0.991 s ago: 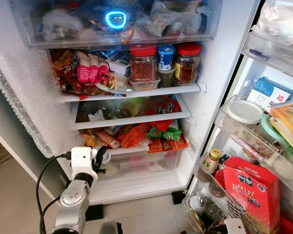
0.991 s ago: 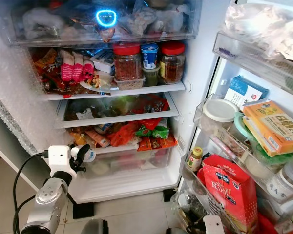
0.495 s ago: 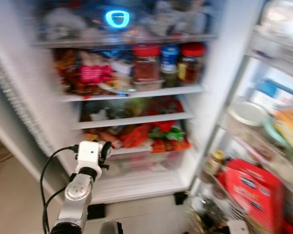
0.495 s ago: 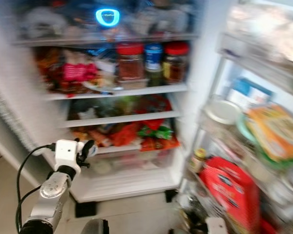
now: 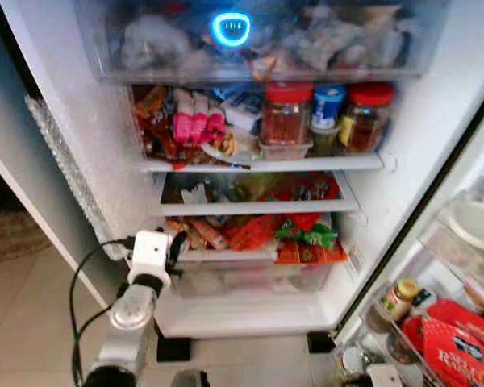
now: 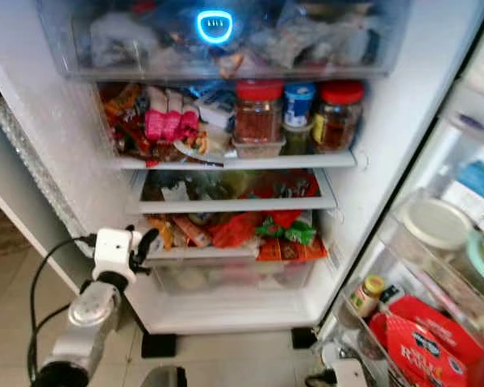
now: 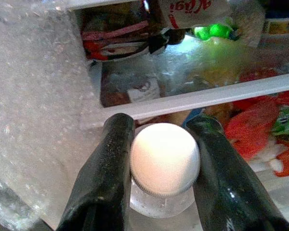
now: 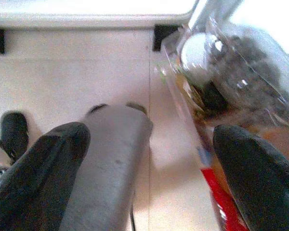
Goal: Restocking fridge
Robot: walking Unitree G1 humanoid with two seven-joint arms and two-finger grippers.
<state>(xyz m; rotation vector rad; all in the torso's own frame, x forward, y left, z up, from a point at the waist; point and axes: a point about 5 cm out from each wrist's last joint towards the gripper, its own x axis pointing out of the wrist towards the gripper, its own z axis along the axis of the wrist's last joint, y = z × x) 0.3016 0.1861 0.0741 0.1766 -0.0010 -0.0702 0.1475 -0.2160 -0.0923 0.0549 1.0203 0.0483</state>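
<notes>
bottle (image 7: pixel 164 166) pinched at white cap by your left gripper (image 7: pixel 161 159), lower left of frame beside fridge (image 5: pixel 64 137) wall. steer it level toward crowded lower shelf (image 5: pixel 258 207), avoid snack packets (image 5: pixel 254 231). right gripper (image 8: pixel 135 168) spread, idle.

Jars (image 5: pixel 328 117) stand on the fridge shelf (image 5: pixel 323 164), right of packets (image 5: pixel 195 125).

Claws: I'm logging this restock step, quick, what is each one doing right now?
Left claw: closed on a white-capped bottle, raised near the fridge's lower shelves.
Right claw: open, holding nothing, hanging low over the floor.
</notes>
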